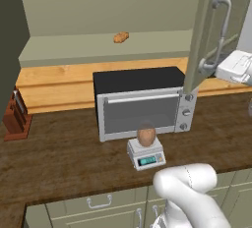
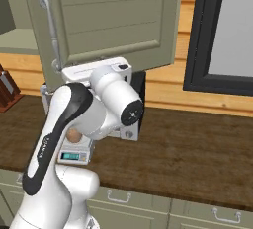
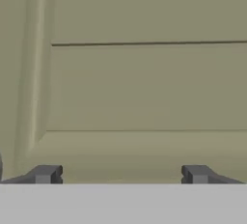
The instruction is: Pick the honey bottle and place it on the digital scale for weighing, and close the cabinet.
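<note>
Rounded amber honey bottle [image 1: 146,135] upright on flat square digital scale [image 1: 145,154]; fingers [image 3: 44,174] spread wide, apparently against panelled cabinet [image 3: 144,88] door.

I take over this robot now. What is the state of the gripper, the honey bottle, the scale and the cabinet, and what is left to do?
Gripper: jaws spread wide, holding nothing, facing the cabinet door at close range.
Honey bottle: standing on the scale, in front of the toaster oven.
Done: the bottle is placed for weighing.
Left: the door stands open; push it shut.
</note>
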You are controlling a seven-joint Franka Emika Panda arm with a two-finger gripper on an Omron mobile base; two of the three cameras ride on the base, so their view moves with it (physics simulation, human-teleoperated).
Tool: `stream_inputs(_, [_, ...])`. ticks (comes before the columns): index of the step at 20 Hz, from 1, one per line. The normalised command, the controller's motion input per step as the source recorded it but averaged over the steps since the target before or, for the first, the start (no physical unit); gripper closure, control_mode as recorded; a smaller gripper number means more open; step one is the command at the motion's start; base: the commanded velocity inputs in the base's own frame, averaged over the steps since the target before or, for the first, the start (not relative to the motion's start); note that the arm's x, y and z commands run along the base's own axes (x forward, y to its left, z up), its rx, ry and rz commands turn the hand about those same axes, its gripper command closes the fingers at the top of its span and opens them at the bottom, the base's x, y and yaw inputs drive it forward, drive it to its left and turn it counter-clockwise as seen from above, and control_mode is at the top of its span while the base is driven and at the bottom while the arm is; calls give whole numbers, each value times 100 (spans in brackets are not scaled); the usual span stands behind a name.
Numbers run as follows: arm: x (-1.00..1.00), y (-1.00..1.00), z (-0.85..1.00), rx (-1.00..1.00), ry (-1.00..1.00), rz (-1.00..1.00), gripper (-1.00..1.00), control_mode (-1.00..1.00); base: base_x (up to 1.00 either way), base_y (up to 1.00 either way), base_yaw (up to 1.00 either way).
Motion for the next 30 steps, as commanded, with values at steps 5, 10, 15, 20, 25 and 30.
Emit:
stream_inputs(5, [52,25,16,0,0,1,-100,-100,0,0,0])
stream_inputs(10, [44,36,19,-1,0,0,-100,-100,0,0,0])
stream_inputs(15, [16,27,18,-2,0,-1,-100,-100,0,0,0])
stream_inputs(20, [18,28,9,-2,0,-8,-100,-100,0,0,0])
stream_inputs(25, [21,25,4,-2,0,-13,-100,-100,0,0,0])
stream_inputs(30, [27,23,0,-2,0,-16,-100,-100,0,0,0])
